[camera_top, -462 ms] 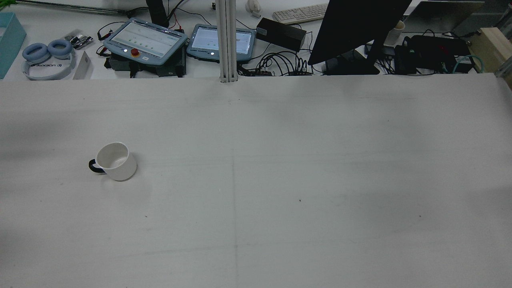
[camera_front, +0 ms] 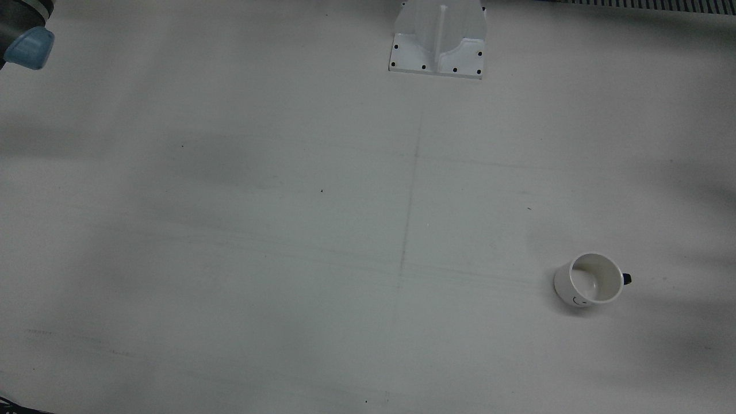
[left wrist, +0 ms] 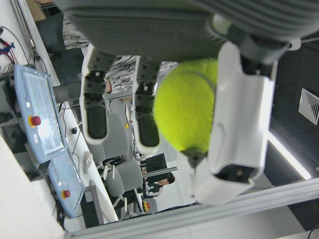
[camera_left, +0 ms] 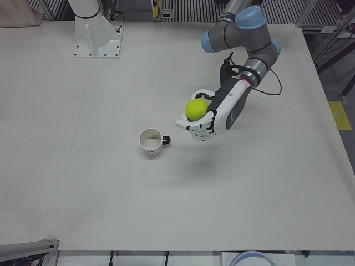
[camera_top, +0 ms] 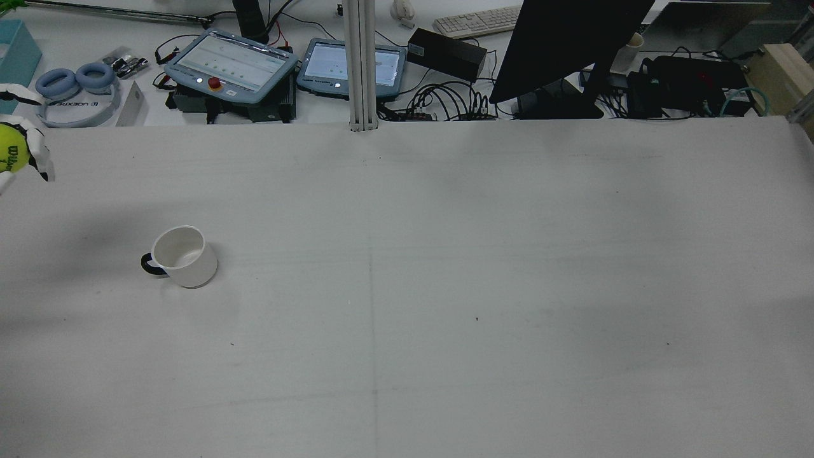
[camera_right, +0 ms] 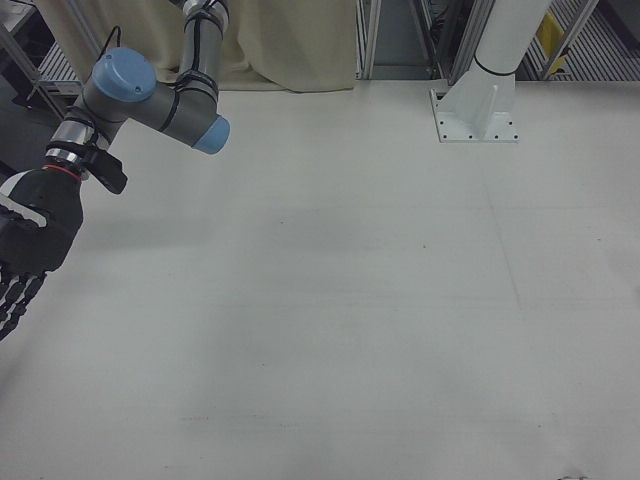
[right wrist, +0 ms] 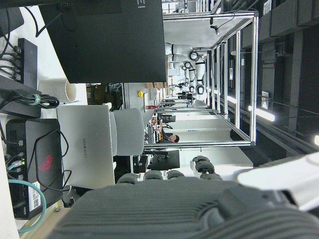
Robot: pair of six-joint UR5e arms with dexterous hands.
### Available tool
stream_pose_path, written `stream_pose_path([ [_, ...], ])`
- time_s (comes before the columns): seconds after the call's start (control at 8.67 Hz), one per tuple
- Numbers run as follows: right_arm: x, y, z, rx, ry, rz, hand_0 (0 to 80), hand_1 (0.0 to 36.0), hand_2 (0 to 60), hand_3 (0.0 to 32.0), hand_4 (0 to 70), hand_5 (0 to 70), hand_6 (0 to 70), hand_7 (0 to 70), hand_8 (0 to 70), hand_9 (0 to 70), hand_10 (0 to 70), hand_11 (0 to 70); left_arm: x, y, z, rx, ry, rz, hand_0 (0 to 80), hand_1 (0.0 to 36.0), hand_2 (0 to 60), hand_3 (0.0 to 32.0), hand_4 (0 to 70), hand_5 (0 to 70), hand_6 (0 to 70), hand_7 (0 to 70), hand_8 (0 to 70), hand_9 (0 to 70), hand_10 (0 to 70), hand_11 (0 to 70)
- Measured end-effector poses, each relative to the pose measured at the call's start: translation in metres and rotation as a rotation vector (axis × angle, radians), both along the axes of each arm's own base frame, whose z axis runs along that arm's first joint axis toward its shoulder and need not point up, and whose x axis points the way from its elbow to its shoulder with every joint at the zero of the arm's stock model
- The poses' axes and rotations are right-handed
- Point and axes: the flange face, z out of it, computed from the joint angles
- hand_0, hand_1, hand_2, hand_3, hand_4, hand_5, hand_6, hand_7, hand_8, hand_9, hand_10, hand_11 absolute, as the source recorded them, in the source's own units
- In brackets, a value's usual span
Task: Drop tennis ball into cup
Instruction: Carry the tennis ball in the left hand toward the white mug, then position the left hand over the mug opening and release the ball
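A white cup (camera_top: 181, 256) with a dark handle stands upright and empty on the left half of the table; it also shows in the front view (camera_front: 592, 280) and the left-front view (camera_left: 150, 141). My left hand (camera_left: 209, 117) is shut on a yellow tennis ball (camera_left: 197, 109) and holds it in the air, off to the side of the cup and well above the table. In the rear view the ball (camera_top: 9, 156) just shows at the left edge. The left hand view shows the ball (left wrist: 187, 112) between the fingers. My right hand (camera_right: 25, 250) hangs open and empty at the table's far side.
A white arm pedestal (camera_front: 438, 40) is bolted at the robot's edge of the table. Teach pendants (camera_top: 232, 63), headphones (camera_top: 73, 92), cables and a dark monitor (camera_top: 566, 44) lie beyond the table's opposite edge. The right arm's blue elbow cap (camera_front: 29, 49) is at the corner.
In the rear view the left hand with the ball has come into sight at the left edge; it was out of frame before. The cup has not moved.
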Motion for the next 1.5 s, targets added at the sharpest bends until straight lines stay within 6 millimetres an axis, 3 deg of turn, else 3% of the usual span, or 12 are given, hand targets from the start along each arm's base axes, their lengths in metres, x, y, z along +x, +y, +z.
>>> stream_pose_path([
  [0.23, 0.000, 0.000, 0.000, 0.000, 0.000, 0.000, 0.0, 0.0, 0.0, 0.0, 0.0, 0.0, 0.0, 0.0, 0.0, 0.0, 0.0, 0.0, 0.067, 0.013, -0.010, 0.032, -0.017, 0.048, 80.0, 36.0, 60.0, 31.8, 13.8, 34.5, 70.0, 63.9, 51.8, 46.7, 30.5, 46.8],
  [0.35, 0.000, 0.000, 0.000, 0.000, 0.000, 0.000, 0.0, 0.0, 0.0, 0.0, 0.0, 0.0, 0.0, 0.0, 0.0, 0.0, 0.0, 0.0, 0.089, 0.014, -0.014, 0.037, -0.021, 0.063, 80.0, 36.0, 60.0, 31.2, 14.1, 35.2, 70.0, 63.1, 52.1, 46.4, 30.5, 46.8],
  [0.69, 0.000, 0.000, -0.001, 0.001, 0.000, 0.000, 0.0, 0.0, 0.0, 0.0, 0.0, 0.0, 0.0, 0.0, 0.0, 0.0, 0.0, 0.0, 0.120, 0.001, -0.020, 0.037, -0.026, 0.081, 80.0, 36.0, 60.0, 32.0, 13.3, 34.4, 70.0, 61.8, 50.9, 45.0, 30.1, 46.2],
  [0.81, 0.000, 0.000, -0.001, 0.001, 0.000, 0.000, 0.0, 0.0, 0.0, 0.0, 0.0, 0.0, 0.0, 0.0, 0.0, 0.0, 0.0, 0.0, 0.124, 0.000, -0.021, 0.036, -0.027, 0.085, 80.0, 36.0, 60.0, 32.0, 9.6, 31.9, 66.3, 55.4, 46.2, 39.4, 29.0, 44.9],
  [0.92, 0.000, 0.000, -0.001, 0.001, 0.000, 0.000, 0.0, 0.0, 0.0, 0.0, 0.0, 0.0, 0.0, 0.0, 0.0, 0.0, 0.0, 0.0, 0.127, 0.001, -0.021, 0.036, -0.029, 0.089, 80.0, 36.0, 54.4, 32.0, 2.3, 29.0, 57.6, 35.3, 37.6, 24.7, 23.9, 38.3],
  [1.04, 0.000, 0.000, -0.001, 0.001, 0.000, 0.000, 0.0, 0.0, 0.0, 0.0, 0.0, 0.0, 0.0, 0.0, 0.0, 0.0, 0.0, 0.0, 0.130, 0.002, -0.021, 0.042, -0.037, 0.090, 80.0, 36.0, 46.0, 32.0, 0.0, 21.0, 25.4, 26.2, 26.6, 16.5, 19.5, 31.6],
  [1.15, 0.000, 0.000, -0.001, 0.002, 0.000, 0.000, 0.0, 0.0, 0.0, 0.0, 0.0, 0.0, 0.0, 0.0, 0.0, 0.0, 0.0, 0.0, 0.142, 0.006, -0.020, 0.050, -0.045, 0.107, 79.7, 36.0, 44.8, 32.0, 0.0, 20.9, 27.9, 22.3, 25.7, 13.9, 17.4, 28.4],
  [1.5, 0.000, 0.000, -0.001, 0.001, 0.000, 0.000, 0.0, 0.0, 0.0, 0.0, 0.0, 0.0, 0.0, 0.0, 0.0, 0.0, 0.0, 0.0, 0.166, 0.011, -0.008, 0.048, -0.057, 0.141, 76.4, 36.0, 45.7, 32.0, 0.0, 21.1, 31.4, 20.5, 25.4, 12.1, 16.0, 26.3],
])
